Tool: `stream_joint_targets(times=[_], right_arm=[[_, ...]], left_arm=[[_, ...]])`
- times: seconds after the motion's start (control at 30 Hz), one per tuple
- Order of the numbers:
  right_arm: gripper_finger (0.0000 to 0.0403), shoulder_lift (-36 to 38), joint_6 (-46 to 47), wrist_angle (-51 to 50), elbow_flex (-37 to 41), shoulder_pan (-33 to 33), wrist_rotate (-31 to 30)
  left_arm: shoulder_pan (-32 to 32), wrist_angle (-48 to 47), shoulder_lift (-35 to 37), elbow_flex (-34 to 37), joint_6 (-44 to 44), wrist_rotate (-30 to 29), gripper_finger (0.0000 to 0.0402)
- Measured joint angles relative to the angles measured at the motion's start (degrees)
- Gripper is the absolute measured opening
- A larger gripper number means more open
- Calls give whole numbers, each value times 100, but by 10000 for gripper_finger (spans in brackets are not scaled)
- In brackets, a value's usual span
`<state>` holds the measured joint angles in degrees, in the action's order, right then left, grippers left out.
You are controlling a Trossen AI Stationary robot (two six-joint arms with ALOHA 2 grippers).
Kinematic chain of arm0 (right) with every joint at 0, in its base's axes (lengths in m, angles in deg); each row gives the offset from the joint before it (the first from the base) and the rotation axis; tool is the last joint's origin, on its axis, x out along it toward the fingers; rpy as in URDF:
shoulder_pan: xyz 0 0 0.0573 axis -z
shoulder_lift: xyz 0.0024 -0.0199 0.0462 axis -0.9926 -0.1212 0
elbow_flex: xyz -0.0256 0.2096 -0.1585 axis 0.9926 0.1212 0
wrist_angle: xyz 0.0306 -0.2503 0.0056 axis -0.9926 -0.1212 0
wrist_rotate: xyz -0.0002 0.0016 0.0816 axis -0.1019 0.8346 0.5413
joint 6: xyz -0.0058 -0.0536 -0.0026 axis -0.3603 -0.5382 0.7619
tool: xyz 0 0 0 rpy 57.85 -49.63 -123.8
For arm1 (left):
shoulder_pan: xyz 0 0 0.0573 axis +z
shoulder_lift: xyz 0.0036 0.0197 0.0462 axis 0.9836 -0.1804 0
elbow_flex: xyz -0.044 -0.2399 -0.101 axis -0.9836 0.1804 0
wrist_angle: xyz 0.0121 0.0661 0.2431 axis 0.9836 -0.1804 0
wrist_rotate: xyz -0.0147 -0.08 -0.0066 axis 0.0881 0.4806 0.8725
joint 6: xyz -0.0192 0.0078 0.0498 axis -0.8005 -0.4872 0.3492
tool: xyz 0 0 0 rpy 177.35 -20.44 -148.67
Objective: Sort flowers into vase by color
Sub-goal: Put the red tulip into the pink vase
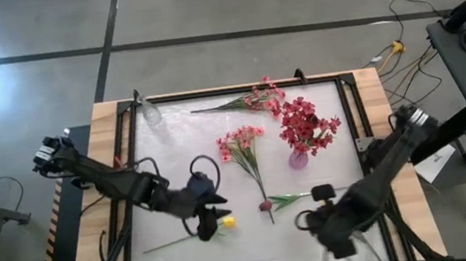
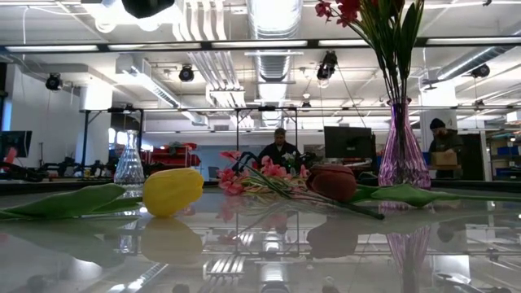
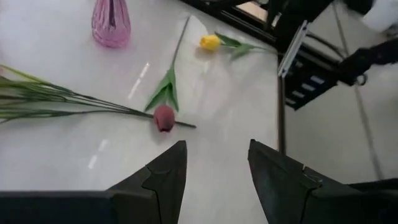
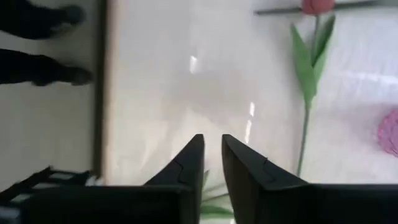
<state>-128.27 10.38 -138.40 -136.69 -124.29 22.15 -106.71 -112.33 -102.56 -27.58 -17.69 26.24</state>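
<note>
Flowers lie flat on the white table [image 1: 173,147]. A yellow tulip [image 1: 228,223] rests by my left gripper [image 1: 216,222], which hovers open above it. Ahead of those fingers [image 3: 214,168] lie a maroon bud [image 3: 164,118] and a second yellow tulip [image 3: 210,42]. Two pink sprays [image 1: 243,142] [image 1: 256,99] lie farther back. Red blossoms [image 1: 308,126] stand in the pink vase [image 1: 298,158]. My right gripper [image 4: 212,142] points down near the table's near right edge, only a narrow gap between its fingers and nothing in it; green leaves [image 4: 208,183] show below it.
A clear glass vase [image 1: 151,114] stands at the table's far left corner. A black frame [image 1: 350,107] rims the table. Bare table lies between the clear vase and the pink sprays. People sit in the room behind [image 2: 281,146].
</note>
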Motion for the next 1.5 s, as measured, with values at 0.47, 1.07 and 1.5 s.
stream_joint_targets(times=[0.47,1.07,1.5], right_arm=[[167,-1062,-156,1589,895,1035,-1023],[122,-996,-1246,2320,1553,2100,-112],[84,-978,-1067,3382,2399,2229,34]], left_arm=[[-937,146,-602,34,8,-719,160],[-926,1102,-1631,32,-5,-647,160],[-925,1130,-1494,23,69,-648,160]])
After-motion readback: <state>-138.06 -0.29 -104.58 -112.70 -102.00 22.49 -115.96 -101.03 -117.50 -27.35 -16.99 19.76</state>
